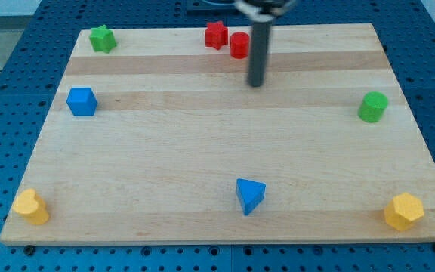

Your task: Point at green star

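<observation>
Nearest the view's bottom edge, a yellow block (pixel 31 206) of rounded shape sits at the wooden board's (pixel 202 166) left corner, and a yellow hexagonal block (pixel 404 211) sits at the right corner. Between them, a little higher up, a blue triangular block (pixel 249 195) lies alone.

Farther up, a blue cube (pixel 81 101) stands near the left edge and a green cylinder (pixel 372 106) near the right edge, well apart from everything else.

Above the middle of the board, my tip (pixel 256 82) is moving just over the bare wood. There are no jaws here to open or close: it is a plain dark rod, holding nothing and touching no block. The red cylinder (pixel 239 44) stands just to the upper left of the tip, close beside the rod's shaft; whether shaft and cylinder touch cannot be told. A red star (pixel 216 35) sits just left of the cylinder, the two nearly touching.

The green star (pixel 103 38) lies at the board's far left corner, well apart from the tip, along the view's top.

The rod's upper part is blurred and cut off by the view's top edge.
</observation>
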